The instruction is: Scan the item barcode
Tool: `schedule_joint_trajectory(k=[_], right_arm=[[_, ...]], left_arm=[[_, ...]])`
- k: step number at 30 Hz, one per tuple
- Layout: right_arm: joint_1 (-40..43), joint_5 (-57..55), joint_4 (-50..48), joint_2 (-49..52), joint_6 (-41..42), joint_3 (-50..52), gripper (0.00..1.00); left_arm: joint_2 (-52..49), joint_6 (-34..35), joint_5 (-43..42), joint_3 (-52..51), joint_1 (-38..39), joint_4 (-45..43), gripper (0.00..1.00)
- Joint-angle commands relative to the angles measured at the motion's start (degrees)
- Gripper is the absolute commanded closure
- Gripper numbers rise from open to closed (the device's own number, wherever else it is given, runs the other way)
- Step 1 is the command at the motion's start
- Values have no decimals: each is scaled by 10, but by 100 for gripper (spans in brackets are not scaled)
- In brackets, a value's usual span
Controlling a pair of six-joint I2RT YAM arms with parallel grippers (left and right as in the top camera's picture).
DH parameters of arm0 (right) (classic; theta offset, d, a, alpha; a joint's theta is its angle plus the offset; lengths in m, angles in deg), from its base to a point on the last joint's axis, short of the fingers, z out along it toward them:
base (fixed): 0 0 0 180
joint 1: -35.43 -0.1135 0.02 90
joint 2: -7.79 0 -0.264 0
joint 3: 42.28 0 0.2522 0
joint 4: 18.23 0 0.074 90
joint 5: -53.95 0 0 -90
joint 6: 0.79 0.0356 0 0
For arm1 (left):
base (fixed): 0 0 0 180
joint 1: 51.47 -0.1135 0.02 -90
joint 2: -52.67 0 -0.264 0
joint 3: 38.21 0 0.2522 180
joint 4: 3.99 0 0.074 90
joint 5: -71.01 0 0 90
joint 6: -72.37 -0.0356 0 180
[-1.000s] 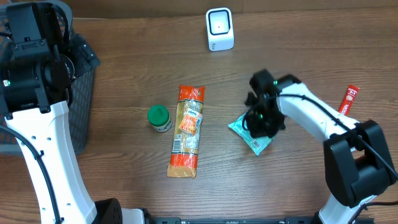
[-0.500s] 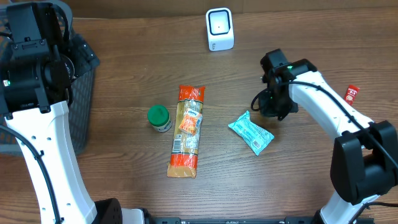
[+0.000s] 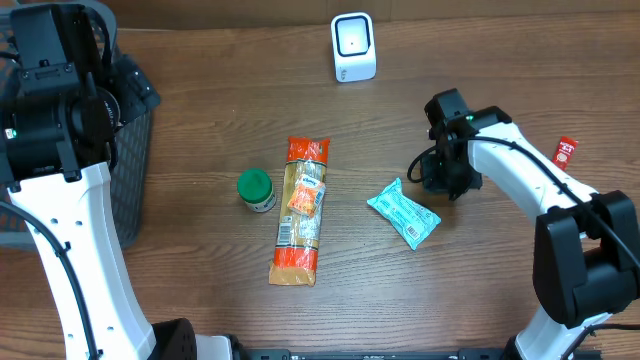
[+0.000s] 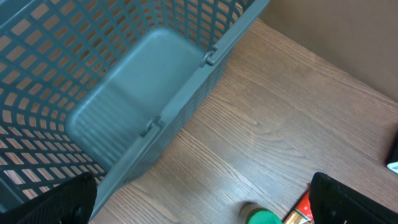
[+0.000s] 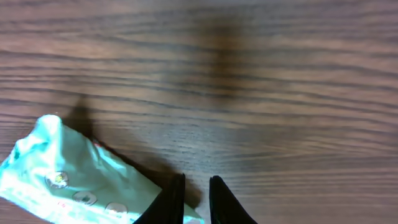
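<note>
- Table (image 3: 200, 80): dark brown wood, visible grain, spreads right of basket (image 3: 135, 160).
- Basket: grey-blue plastic mesh, solid floor.
- Past table edge, away from basket: plain tan surface (image 4: 348, 31); wall or floor, can't tell.
- Light: even, soft shadows.

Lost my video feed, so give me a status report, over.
Left claw open over basket edge. Right claw barely parted, empty, beside teal packet. Packet flat on table. Nothing between it and scanner.
</note>
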Motion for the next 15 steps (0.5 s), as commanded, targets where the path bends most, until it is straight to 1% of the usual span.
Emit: schedule_joint_trajectory(k=[1, 5, 10, 15], right_arm=[[-1, 59, -19, -3, 4, 31, 83], [-1, 92, -41, -3, 4, 74, 83], [-1, 95, -63, -3, 4, 116, 82], [-1, 100, -63, -3, 4, 129, 82]], left_arm=[[-4, -5, 7, 6, -3, -1, 0], [-4, -5, 7, 6, -3, 0, 0], [-4, -5, 7, 6, -3, 0, 0], [-4, -5, 7, 6, -3, 0, 0]])
